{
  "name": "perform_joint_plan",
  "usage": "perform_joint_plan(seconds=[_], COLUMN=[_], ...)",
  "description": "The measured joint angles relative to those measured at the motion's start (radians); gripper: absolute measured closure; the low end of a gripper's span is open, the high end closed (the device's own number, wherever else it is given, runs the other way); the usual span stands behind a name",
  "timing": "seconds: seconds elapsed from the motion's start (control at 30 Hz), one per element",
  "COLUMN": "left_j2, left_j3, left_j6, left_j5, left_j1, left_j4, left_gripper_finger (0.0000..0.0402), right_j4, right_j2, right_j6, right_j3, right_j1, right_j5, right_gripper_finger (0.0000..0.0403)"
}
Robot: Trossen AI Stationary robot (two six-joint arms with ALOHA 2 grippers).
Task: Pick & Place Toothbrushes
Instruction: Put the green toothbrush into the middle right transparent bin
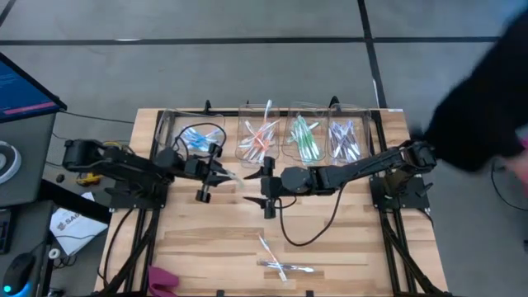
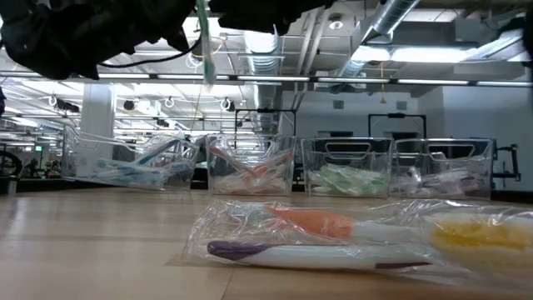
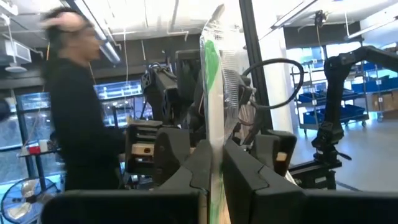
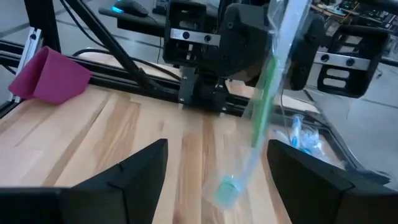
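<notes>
Pale wooden planks made up the surface [image 1: 330,239], with grey floor around it and a ceiling of pipes and strip lights seen beyond in the low view. No brand or writing could be read anywhere; a blue monitor [image 1: 23,87] off the surface's left edge showed nothing legible.

Along the far edge of the surface stood a row of clear bins [image 1: 272,132], each holding sorted toothbrushes: blue ones [image 1: 198,137], orange-red ones [image 1: 260,137], green ones [image 1: 304,139] and purple ones [image 1: 344,139]. Near the surface's front edge lay a few loose wrapped toothbrushes [image 1: 279,262], which in the low view showed purple and orange accents inside crinkled clear wrap [image 2: 333,237]. A magenta cloth [image 1: 162,280] lay at the front left corner.

Just in front of the bins, over the middle of the surface, the left end effector [image 1: 223,175] was clenched on a green toothbrush [image 3: 211,93] in clear wrap, which stood upright between its fingers [image 3: 186,168] in the left wrist view. The right end effector [image 1: 267,183] faced it close by, fingers [image 4: 140,165] spread wide with nothing between them but the hanging green toothbrush, which they did not touch.

A person in dark clothes [image 3: 81,118] stood blurred beyond the surface.
</notes>
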Motion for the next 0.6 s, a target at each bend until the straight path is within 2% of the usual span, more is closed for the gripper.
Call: perform_joint_plan(seconds=[0.33, 0.6], left_j2=[0.177, 0.201], left_j3=[0.115, 0.141], left_j6=[-0.050, -0.050], left_j5=[0.006, 0.016], left_j1=[0.000, -0.001], left_j4=[0.055, 0.053], left_gripper_finger=[0.0390, 0.0390], right_j4=[0.002, -0.001], right_j2=[0.000, 0.000], right_j6=[0.002, 0.002], right_j3=[0.000, 0.000], right_j1=[-0.002, -0.001], right_j5=[0.000, -0.002], right_gripper_finger=[0.0133, 0.0134])
